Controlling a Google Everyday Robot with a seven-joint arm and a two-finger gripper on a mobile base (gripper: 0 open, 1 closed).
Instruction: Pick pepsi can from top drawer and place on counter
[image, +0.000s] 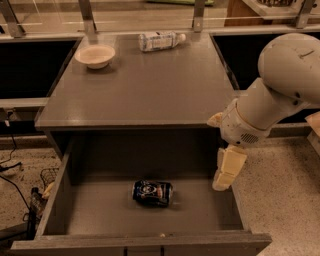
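One can (152, 193) lies on its side in the one open drawer (100, 215), left of the hand (227, 170) and slightly lower, apart from it. It is dark blue with a round logo and silvery ends. The hand hangs at the drawer's right side; it is open. Up and left of it, the counter (150, 85) carries one bowl (95, 55) and one bottle (159, 41).
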